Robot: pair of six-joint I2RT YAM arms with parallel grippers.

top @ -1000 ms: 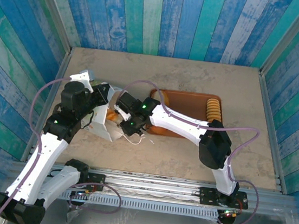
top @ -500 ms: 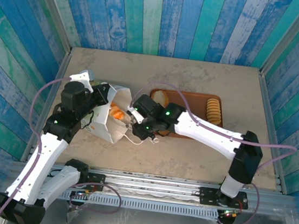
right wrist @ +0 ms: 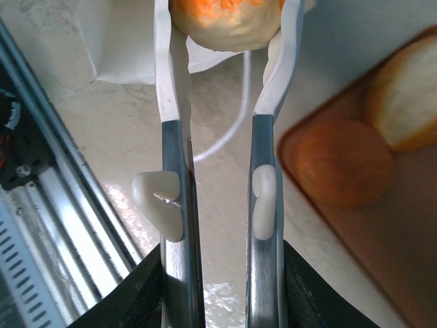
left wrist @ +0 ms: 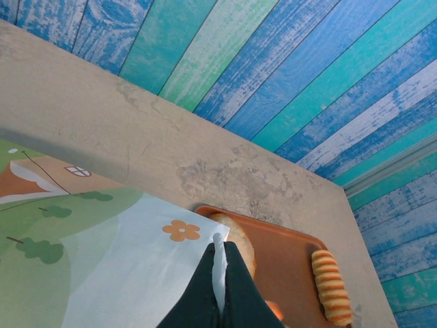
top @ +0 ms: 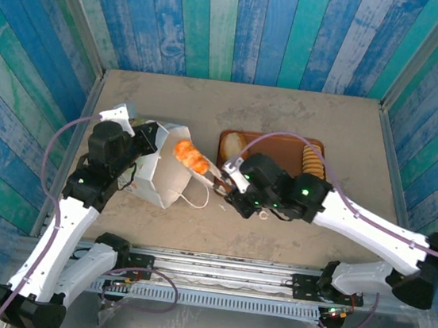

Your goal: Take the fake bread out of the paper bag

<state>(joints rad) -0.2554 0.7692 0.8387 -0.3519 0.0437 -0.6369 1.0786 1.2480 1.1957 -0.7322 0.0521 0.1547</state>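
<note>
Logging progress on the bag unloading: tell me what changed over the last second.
The right gripper drew back out of the paper bag toward the brown tray, gripping an orange-topped pastry. The left gripper stayed pinched on the bag's edge; bag and tray kept their places.

This is a staged robot test booth. A beige table [top: 289, 113] is boxed in by walls [top: 244, 23] of blue and green painted planks, with a metal rail [top: 222, 271] and loose wiring [top: 153, 280] along its near edge.
</note>
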